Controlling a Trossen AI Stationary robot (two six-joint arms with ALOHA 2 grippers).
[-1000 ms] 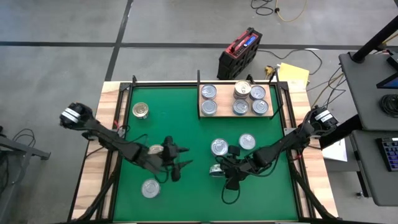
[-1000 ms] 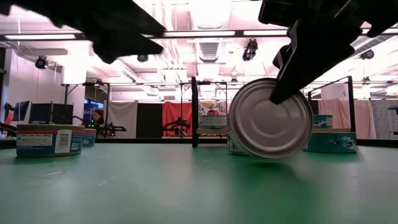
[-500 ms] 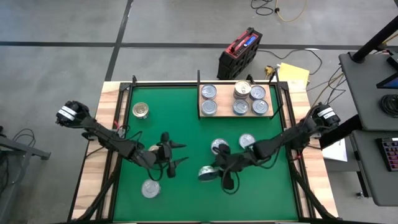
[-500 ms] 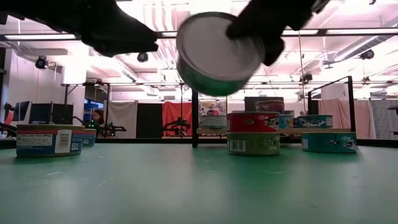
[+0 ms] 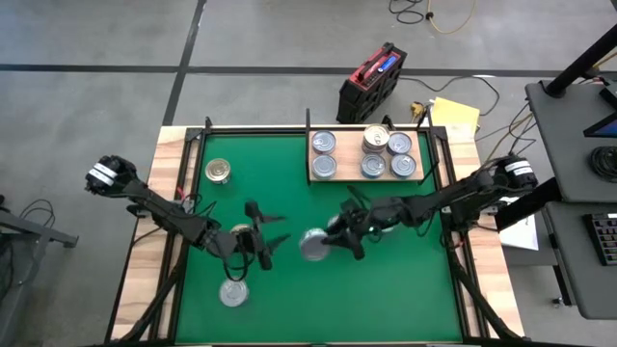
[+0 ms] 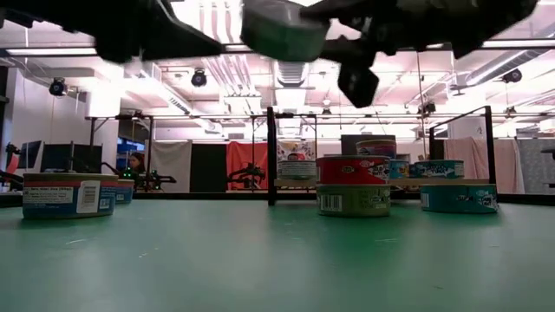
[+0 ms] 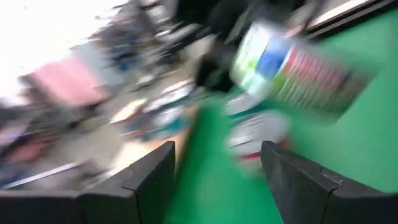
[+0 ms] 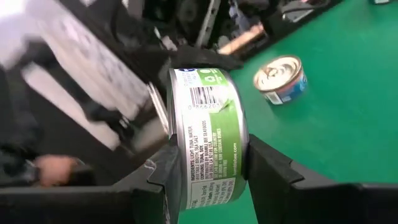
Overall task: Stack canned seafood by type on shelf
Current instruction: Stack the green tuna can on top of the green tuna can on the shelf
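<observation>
My right gripper [image 5: 323, 243] is shut on a green-labelled can [image 5: 312, 245], held high over the middle of the green mat [image 5: 289, 193]; the low view shows that can [image 6: 282, 28] near its top edge. My left gripper [image 5: 268, 236] stands open just left of it, fingers [image 7: 149, 180] apart with nothing between them, the can [image 7: 292, 68] blurred ahead. The pale wooden shelf [image 5: 367, 177] lies at the mat's far right and bears several silver-lidded cans on their bases, one stacked on another [image 5: 376, 138]. My right gripper pinches the can between its two fingers [image 8: 264, 174], one on each flat end, at the rim [image 8: 175, 146]. The fingers come about level from the table's right. The can is lifted clear of the mat, one round face turned mostly up.
Loose cans stand on the mat: a gold-lidded one [image 5: 219, 172] far left, a silver one [image 5: 232, 292] near left, another [image 5: 241, 231] under my left arm. Black frame posts [image 6: 271, 156] edge the mat. A red and black case [image 5: 371, 82] sits beyond the table.
My right gripper has lifted the can from just above the mat and carried it up and toward the table's left, close to my left gripper. The can, earlier on edge with a round face toward the near side, now faces up. My left gripper has rolled about its own line.
</observation>
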